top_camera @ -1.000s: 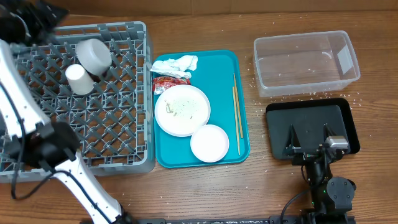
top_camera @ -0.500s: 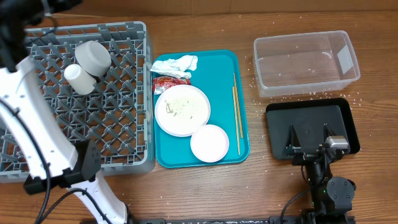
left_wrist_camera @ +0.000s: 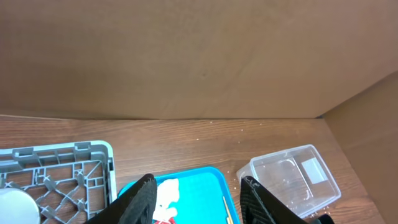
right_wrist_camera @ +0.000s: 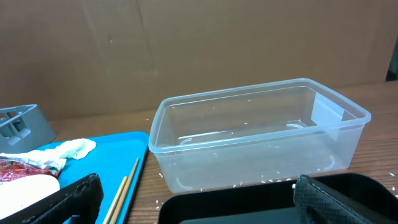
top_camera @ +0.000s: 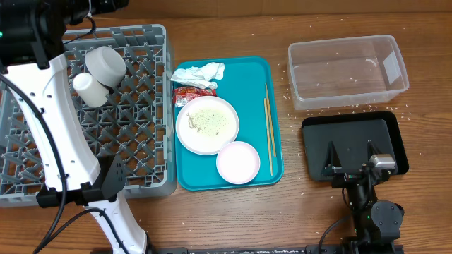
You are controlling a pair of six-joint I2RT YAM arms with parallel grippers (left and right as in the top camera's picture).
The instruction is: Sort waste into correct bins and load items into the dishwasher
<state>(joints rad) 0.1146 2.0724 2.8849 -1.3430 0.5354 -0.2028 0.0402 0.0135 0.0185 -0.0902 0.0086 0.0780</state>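
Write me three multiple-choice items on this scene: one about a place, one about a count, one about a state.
1. Where do the chopsticks lie?
A) in the clear tub
B) on the teal tray, right of the plate
C) on the black tray

2. How many white cups sit in the grey rack?
A) none
B) two
C) four

3. How is the right hand?
A) shut on a napkin
B) shut on the chopsticks
C) open, holding nothing

Answers:
1 B: the overhead view shows them along the tray's right side.
2 B: two cups show in the rack from overhead.
3 C: its fingers stand wide apart with nothing between.
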